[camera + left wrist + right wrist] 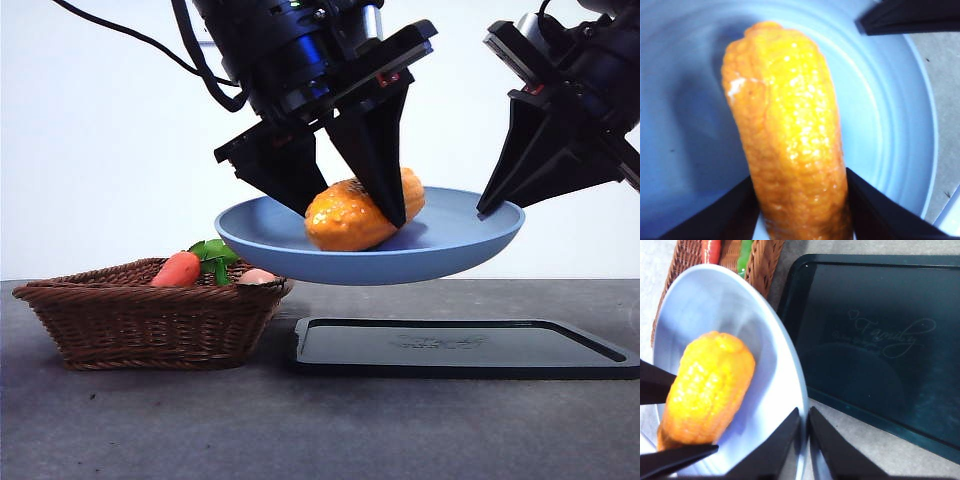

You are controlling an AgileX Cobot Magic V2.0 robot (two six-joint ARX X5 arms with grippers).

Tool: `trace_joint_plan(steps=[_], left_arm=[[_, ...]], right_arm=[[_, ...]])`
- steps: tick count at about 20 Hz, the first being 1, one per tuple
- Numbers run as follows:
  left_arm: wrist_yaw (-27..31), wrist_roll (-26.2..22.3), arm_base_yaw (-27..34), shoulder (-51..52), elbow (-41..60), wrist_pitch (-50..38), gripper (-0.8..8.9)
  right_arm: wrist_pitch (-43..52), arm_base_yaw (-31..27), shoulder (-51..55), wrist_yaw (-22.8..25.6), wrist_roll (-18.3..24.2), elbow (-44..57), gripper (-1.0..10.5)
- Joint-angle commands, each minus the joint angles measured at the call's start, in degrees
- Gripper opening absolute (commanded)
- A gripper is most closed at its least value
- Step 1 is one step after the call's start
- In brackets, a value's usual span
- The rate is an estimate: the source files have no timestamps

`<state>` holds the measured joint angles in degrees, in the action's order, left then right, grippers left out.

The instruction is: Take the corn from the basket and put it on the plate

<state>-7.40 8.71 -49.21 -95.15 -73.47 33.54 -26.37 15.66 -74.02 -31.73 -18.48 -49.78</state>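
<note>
Closest to the front camera sits the basket [150, 315], on the dark table [320, 430] at the left side. Beside it lies a flat black tray [465, 347], bare, with faint script on its face in the right wrist view. Neither touches the other.

Basket contents: a carrot [178, 269] with green leaves [214, 254], and a small pale ball [257, 276] near the rim. The ball is mostly hidden by the wicker edge, so its shape is uncertain.

Above both, the plate [455, 255] is off the table, held in the air, tilted slightly. It overhangs the basket's right end and the tray's left part. My right gripper [489, 208] pinches the plate's rim at the right side; in the right wrist view my jaws stand nearly together with the thin blue edge [802, 440] between them.

On the plate lies the corn [350, 215], resting on the blue surface. My left gripper [350, 205] comes down from above with its jaws on either side of the cob. In the left wrist view the corn [790, 145] fills the gap between my two jaws, both pressed against its flanks near the wide end; the tapered end points away across the plate [890, 125]. The front jaw blocks part of the cob in the front view.
</note>
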Motion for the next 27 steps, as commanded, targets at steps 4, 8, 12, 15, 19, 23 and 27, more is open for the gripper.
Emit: trace_joint_plan(steps=[4,8,12,15,19,23,27], left_arm=[[0.1,-0.8,-0.9,-1.4,-1.0,0.4,3.42],[0.1,-0.8,-0.9,-1.2,-1.3,1.2,4.19],[0.1,-1.2,-0.9,-0.8,-4.9,5.7,4.35],[0.1,-2.2,-0.9,-0.7,-10.2,10.1,4.35],[0.1,-3.7,-0.7,-0.7,-18.1,15.6,4.34],[0.2,-4.8,-0.6,-0.7,-24.5,19.6,4.34],[0.2,-5.2,-0.5,-0.7,-29.4,22.4,4.33]], right_arm=[[1.0,0.2,-0.5,-1.3,-0.4,-1.2,0.0],[1.0,0.2,-0.5,-1.2,-0.2,-1.2,0.0],[1.0,0.2,-0.5,-1.0,-0.1,-1.2,0.0],[1.0,0.2,-0.5,0.0,0.0,-1.2,0.0],[1.0,-0.4,-0.5,0.3,0.1,-1.2,0.0],[1.0,-2.4,-0.7,0.3,1.0,-1.2,0.0],[2.0,-6.1,-2.0,0.2,2.1,-1.2,0.0]])
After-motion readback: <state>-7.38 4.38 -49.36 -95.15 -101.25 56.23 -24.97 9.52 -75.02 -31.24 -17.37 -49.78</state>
